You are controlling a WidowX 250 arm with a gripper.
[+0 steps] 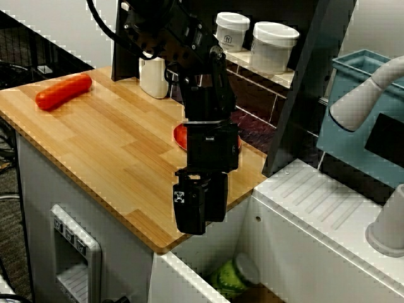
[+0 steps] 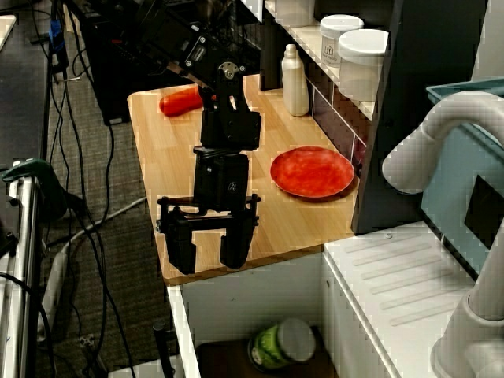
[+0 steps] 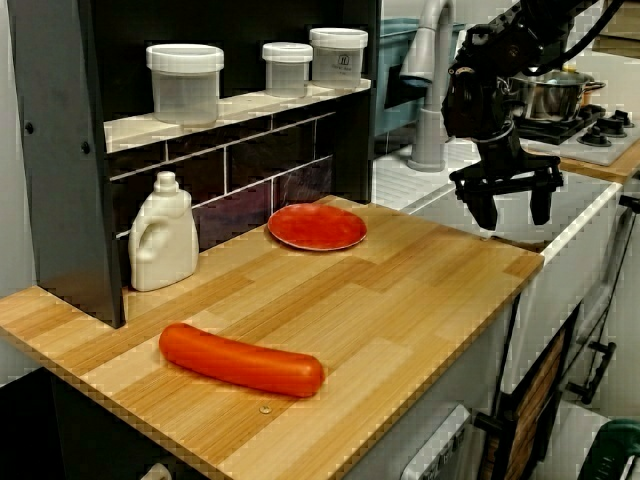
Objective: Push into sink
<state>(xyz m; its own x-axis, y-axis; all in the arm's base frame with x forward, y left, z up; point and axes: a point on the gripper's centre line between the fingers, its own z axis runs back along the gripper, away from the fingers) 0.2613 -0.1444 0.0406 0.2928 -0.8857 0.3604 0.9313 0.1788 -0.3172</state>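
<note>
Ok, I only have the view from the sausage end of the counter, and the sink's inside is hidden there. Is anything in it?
Observer: Yes. In the view from above, a green container with a pale lid lies in the sink.
Operator: Upright?
Observer: No, on its side, with the lid toward the draining board.
Operator: Is the gripper touching it?
Observer: No. The gripper hangs open by the edge of the counter, above the container and apart from it.
</note>
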